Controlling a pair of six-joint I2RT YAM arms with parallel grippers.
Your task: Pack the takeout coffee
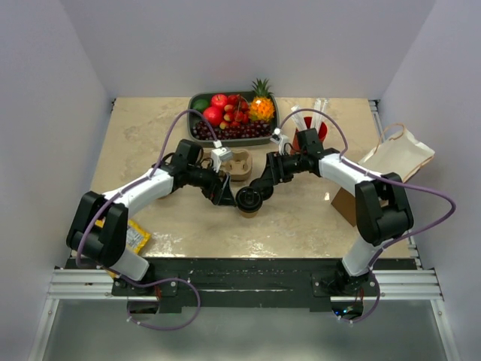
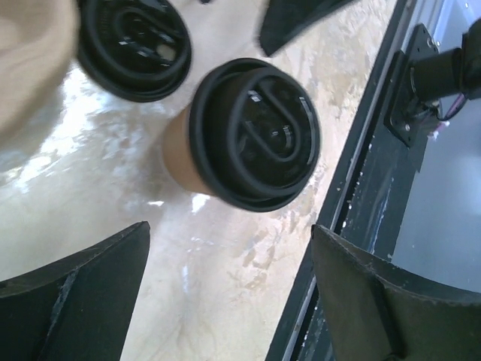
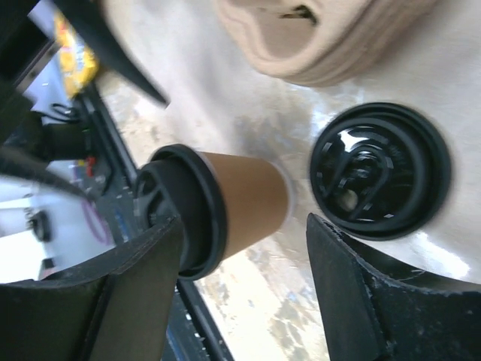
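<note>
The takeout coffee, a kraft-brown cup (image 1: 251, 211) with a black lid, stands on the table in front of the cardboard carrier (image 1: 237, 166). It also shows in the left wrist view (image 2: 254, 134) and the right wrist view (image 3: 248, 201). A second black lid (image 3: 380, 170) sits beside it, also in the left wrist view (image 2: 135, 43); what is under it is hidden. My left gripper (image 1: 225, 195) (image 2: 229, 229) is open and empty, just left of the cup. My right gripper (image 1: 261, 188) (image 3: 244, 222) is open, its fingers short of the cup, not closed on it.
A fruit tray (image 1: 197, 102) stands at the back. A red cup of white straws (image 1: 322, 131) is behind the right arm. A paper bag (image 1: 398, 154) and a brown box (image 1: 344, 206) lie at right, a yellow packet (image 1: 136, 238) at front left. The table's front edge (image 2: 353, 173) is close.
</note>
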